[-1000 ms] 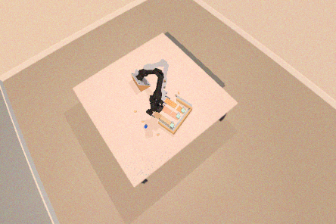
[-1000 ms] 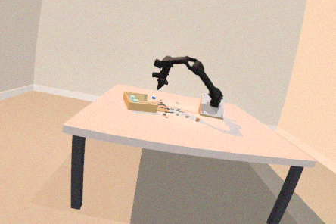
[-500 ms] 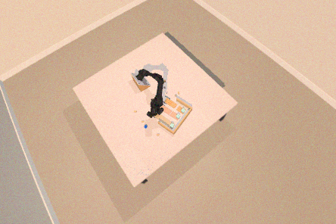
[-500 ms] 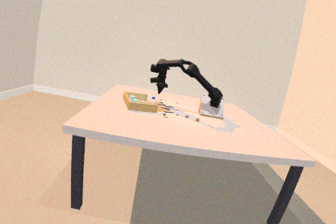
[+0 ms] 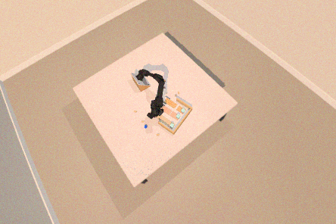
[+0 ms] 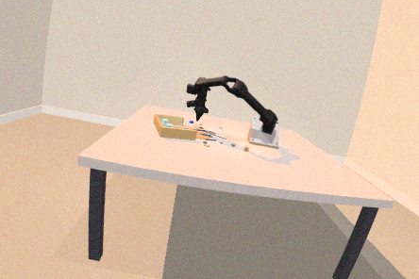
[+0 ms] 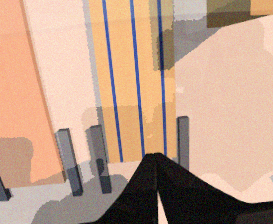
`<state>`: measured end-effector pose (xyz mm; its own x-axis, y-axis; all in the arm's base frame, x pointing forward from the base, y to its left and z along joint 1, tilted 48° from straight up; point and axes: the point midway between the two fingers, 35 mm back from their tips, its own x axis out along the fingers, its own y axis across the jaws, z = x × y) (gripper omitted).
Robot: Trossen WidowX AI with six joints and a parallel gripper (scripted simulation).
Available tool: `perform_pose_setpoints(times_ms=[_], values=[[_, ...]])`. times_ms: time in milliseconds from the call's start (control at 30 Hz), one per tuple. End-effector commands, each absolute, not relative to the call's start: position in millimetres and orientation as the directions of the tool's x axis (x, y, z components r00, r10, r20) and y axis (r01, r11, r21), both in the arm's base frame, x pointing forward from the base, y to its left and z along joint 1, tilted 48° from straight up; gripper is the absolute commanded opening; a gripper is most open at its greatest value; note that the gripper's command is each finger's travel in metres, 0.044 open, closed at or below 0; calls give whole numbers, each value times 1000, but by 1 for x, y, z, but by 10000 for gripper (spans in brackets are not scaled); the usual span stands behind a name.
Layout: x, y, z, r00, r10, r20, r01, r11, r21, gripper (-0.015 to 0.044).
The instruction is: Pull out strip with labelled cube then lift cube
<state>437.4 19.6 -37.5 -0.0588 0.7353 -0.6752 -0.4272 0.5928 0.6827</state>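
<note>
Strips are seen laid side by side in a wooden tray (image 5: 184,119) on the table (image 5: 113,96), with the arm (image 5: 159,90) reaching down over the tray's open end. The tray's far end is seen holding pale cubes (image 6: 165,121), whose labels are too small to be read. In the wrist view, a tan strip marked with three blue lines (image 7: 132,75) is framed directly ahead of the gripper (image 7: 156,159); its near end is met by the black fingertips, which are pressed together into a single point with nothing seen held between them. The strip's long axis is shown running straight away from the gripper, up the frame, with its near end pointing at the fingertips. A plain orange strip (image 7: 17,95) is seen lying parallel to it on the left, apart from it. Short grey bars (image 7: 68,160) are seen beside the strips' near ends. On the table a small blue object (image 5: 145,126) is pictured lying near the arm, outside the tray.
</note>
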Motion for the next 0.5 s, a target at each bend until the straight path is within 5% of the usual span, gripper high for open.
perform_pose_setpoints(times_ms=[0, 467], values=[[436, 26, -43, -62, 738, -672, -421, 591, 688, 0], [435, 44, -57, -62, 739, -671, -421, 590, 689, 0]])
